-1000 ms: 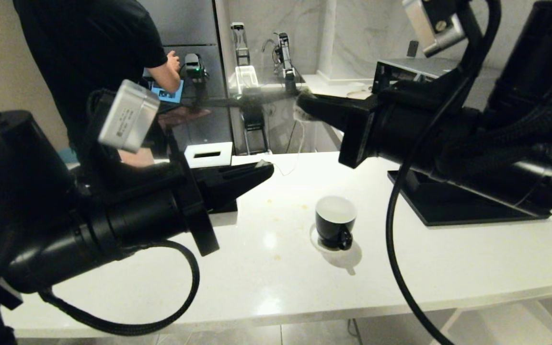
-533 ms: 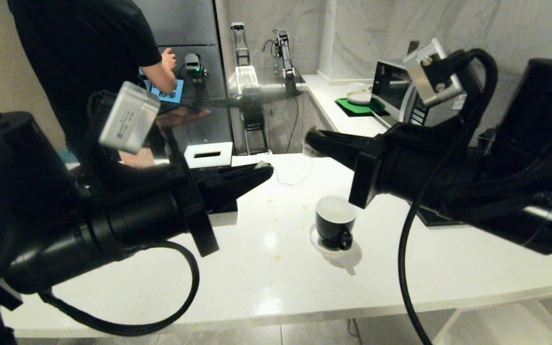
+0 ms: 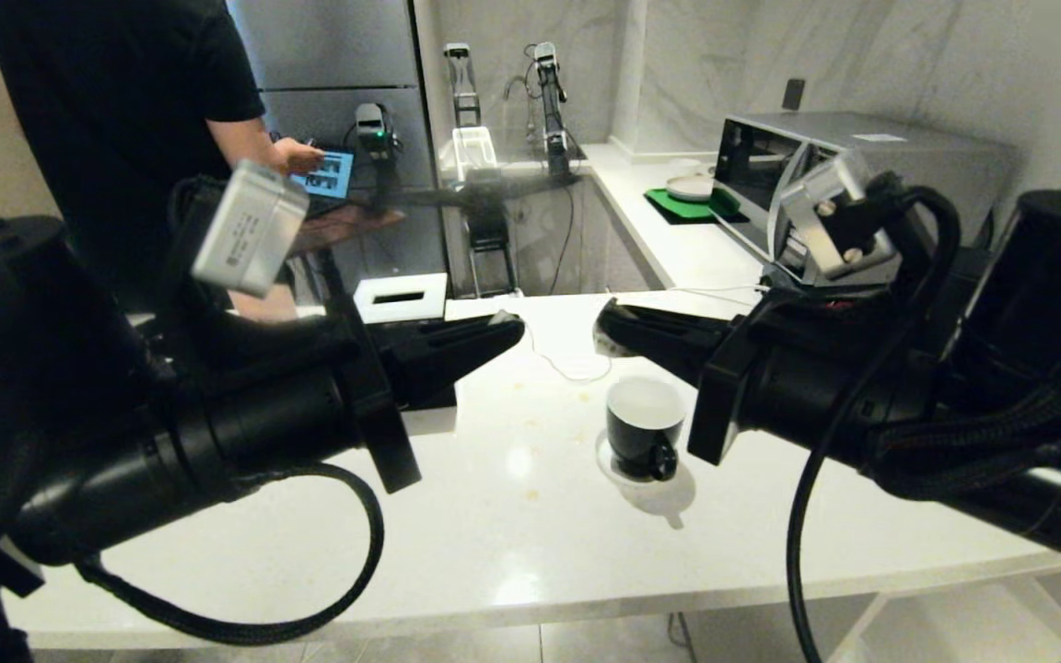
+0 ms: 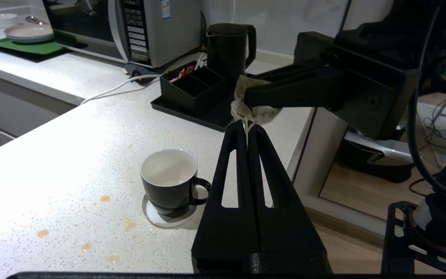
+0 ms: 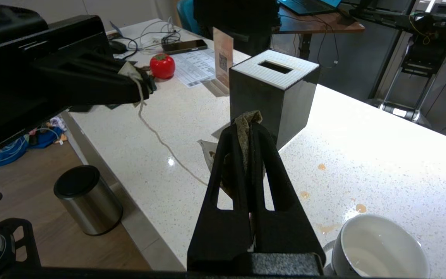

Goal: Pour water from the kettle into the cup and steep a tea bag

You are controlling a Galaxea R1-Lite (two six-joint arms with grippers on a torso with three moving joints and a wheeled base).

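The black cup (image 3: pixel 643 426), white inside, stands on its saucer (image 4: pixel 157 215) on the white counter and holds a little liquid. Above and just behind it, my right gripper (image 3: pixel 605 333) is shut on the brownish tea bag (image 5: pixel 246 124), which bulges out of the jaw tips (image 4: pixel 252 111). My left gripper (image 3: pixel 513 328) hovers to the cup's left, shut on the end of the tea bag's pale string (image 5: pixel 160 141); the string sags slack between the two grippers. The black kettle (image 4: pixel 229 49) stands behind a black organiser, hidden in the head view.
A black tissue box (image 5: pixel 273 92) stands behind my left gripper. A black tray with an organiser (image 4: pixel 192 87) and a microwave (image 3: pixel 775 157) lie to the right. Brown drips (image 5: pixel 360 208) spot the counter. A person (image 3: pixel 125 110) stands at the back left. A steel bin (image 5: pixel 85 199) sits on the floor.
My right arm has come down and toward the cup with the tea bag, so the string now sags. The left arm has stayed still. The person at the back shifted left.
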